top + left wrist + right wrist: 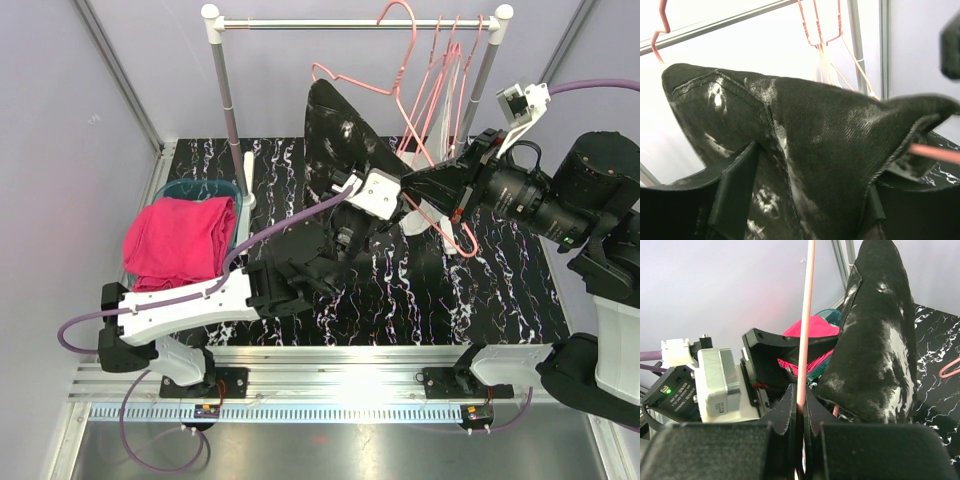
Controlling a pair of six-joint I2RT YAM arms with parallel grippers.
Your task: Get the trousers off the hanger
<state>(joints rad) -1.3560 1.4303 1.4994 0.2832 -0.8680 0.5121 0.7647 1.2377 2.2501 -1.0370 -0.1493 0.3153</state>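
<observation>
Pulling-off step, apparently: the black speckled trousers (830, 135) sat bunched, between the closing left gripper (802, 200) jaws. The right gripper (801, 407) jaws pinched the pink hanger (806, 315) wire. Next likely needed the 2 drawn apart.

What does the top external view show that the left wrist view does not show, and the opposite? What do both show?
Only top external: the pink cloth folded at the left, and the right gripper shut on a pink hanger. Only left wrist: the left gripper closing around the cloth, with the seam stitching seen close. Both: the black speckled trousers, the empty hangers and the rail.
</observation>
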